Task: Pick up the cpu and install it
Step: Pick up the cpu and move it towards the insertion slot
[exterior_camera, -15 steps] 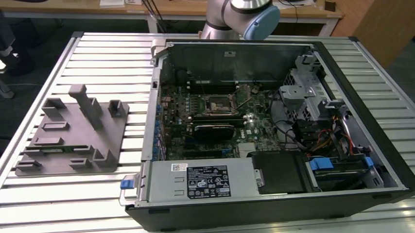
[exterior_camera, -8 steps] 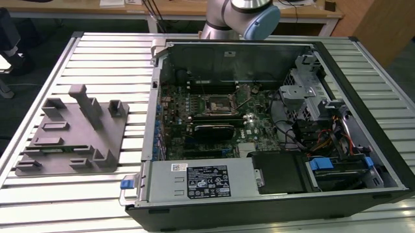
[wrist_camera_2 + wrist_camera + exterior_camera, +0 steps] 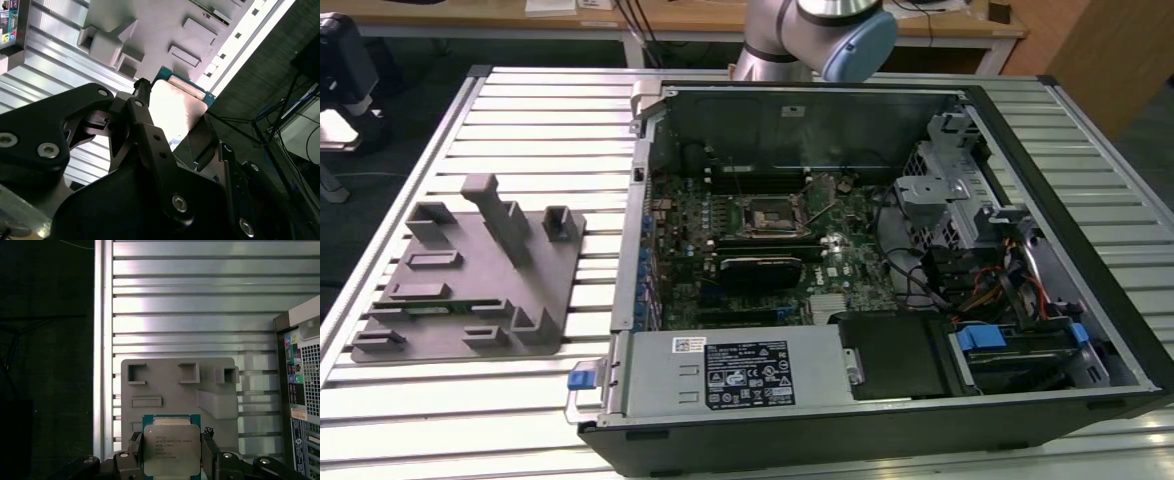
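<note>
We see the gripper point(image 3: 171, 439) pinching the cpu point(image 3: 171, 451) by two opposite edges, held between its fingers point(image 3: 210, 447); grey holder plate point(image 3: 175, 382) lies beyond the hand, computer case point(image 3: 300, 390) off to its side

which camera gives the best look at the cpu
The first wrist view: the cpu faces the camera squarely, silver top and green rim plain, held in the gripper. The second wrist view shows the cpu tilted, washed out by glare, partly behind the gripper.
</note>
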You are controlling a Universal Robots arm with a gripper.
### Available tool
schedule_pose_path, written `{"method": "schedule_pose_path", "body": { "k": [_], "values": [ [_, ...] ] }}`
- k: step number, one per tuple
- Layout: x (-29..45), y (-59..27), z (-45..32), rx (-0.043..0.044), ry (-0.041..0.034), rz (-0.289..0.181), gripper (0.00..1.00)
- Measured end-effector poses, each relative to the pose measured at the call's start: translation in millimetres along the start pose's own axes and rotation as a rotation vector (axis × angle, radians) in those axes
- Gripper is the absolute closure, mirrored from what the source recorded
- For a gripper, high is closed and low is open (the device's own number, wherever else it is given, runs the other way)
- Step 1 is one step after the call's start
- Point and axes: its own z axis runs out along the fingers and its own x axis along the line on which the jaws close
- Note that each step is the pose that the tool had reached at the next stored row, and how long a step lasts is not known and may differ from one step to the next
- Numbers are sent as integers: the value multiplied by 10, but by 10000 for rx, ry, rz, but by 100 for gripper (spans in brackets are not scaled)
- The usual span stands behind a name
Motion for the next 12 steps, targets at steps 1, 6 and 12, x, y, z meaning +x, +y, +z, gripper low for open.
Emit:
{"method": "schedule_pose_path", "body": {
  "k": [1, 6, 12],
  "values": [
    [-16, 1, 0, 0, 1, 0, 45],
    [-72, 8, 2, 0, 1, 0, 45],
    [-125, 13, 4, 0, 0, 0, 45]
  ]
}}
